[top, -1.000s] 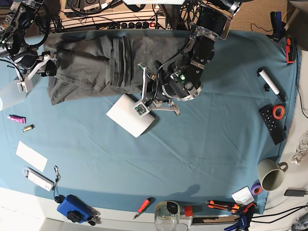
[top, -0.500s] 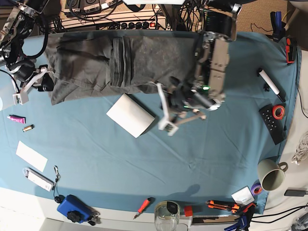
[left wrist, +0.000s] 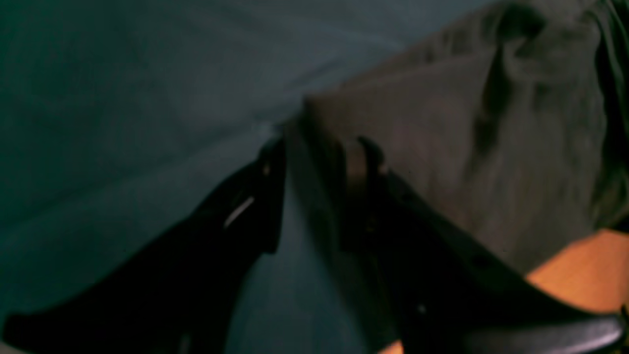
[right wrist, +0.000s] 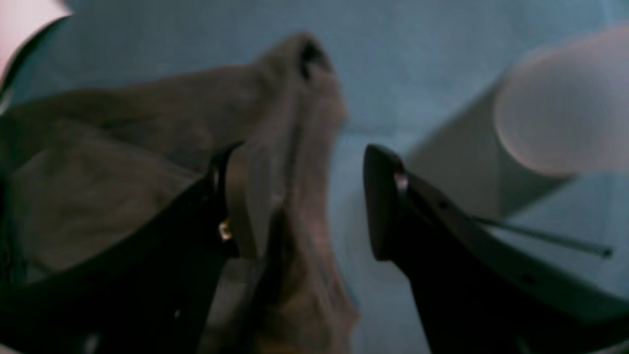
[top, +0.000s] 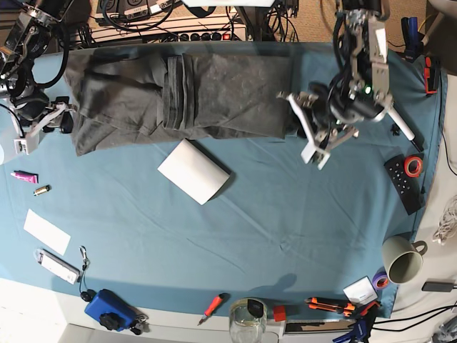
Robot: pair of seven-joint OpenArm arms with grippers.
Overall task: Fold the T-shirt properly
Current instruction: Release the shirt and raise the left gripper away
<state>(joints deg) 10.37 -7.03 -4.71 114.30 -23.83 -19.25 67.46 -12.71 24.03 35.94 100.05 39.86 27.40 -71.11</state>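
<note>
A dark T-shirt [top: 178,93] lies stretched along the far edge of the blue-covered bench [top: 235,236]. The left fingers [left wrist: 366,162] stand open at its right edge; the right fingers [right wrist: 381,196] stand open astride its left edge.

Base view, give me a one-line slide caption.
Dark T-shirt stretched across the blue tablecloth, one robot arm at each end.
</note>
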